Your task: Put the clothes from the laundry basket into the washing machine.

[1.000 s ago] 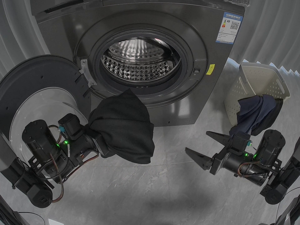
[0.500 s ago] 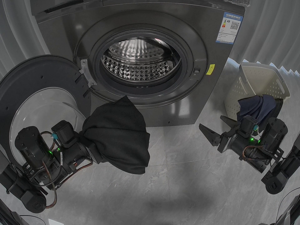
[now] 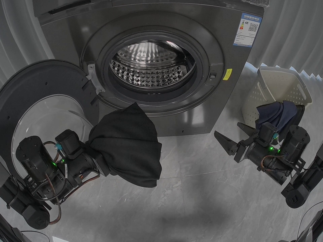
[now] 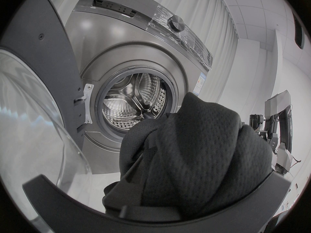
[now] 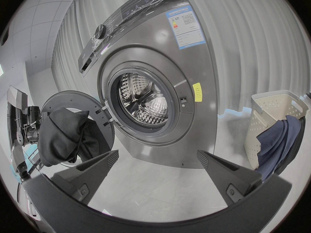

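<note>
A black garment (image 3: 129, 145) hangs bunched over my left gripper (image 3: 102, 163), which is shut on it low in front of the washing machine, just below the open drum (image 3: 151, 68). The cloth hides the fingers; in the left wrist view the garment (image 4: 194, 159) covers the foreground. My right gripper (image 3: 228, 130) is open and empty, close beside the cream laundry basket (image 3: 286, 84). A dark blue garment (image 3: 276, 115) and a darker one drape over the basket's front rim. In the right wrist view the open right gripper (image 5: 157, 152) faces the machine, with the basket (image 5: 275, 104) off to one side.
The round door (image 3: 43, 94) stands swung open on the machine's left, right behind my left arm. Grey floor (image 3: 188, 192) lies free between the two arms. Pale curtains hang behind the machine and basket.
My left arm has drawn back and leftward a little, carrying the black garment. My right gripper has shifted right, closer to the basket, staying open.
</note>
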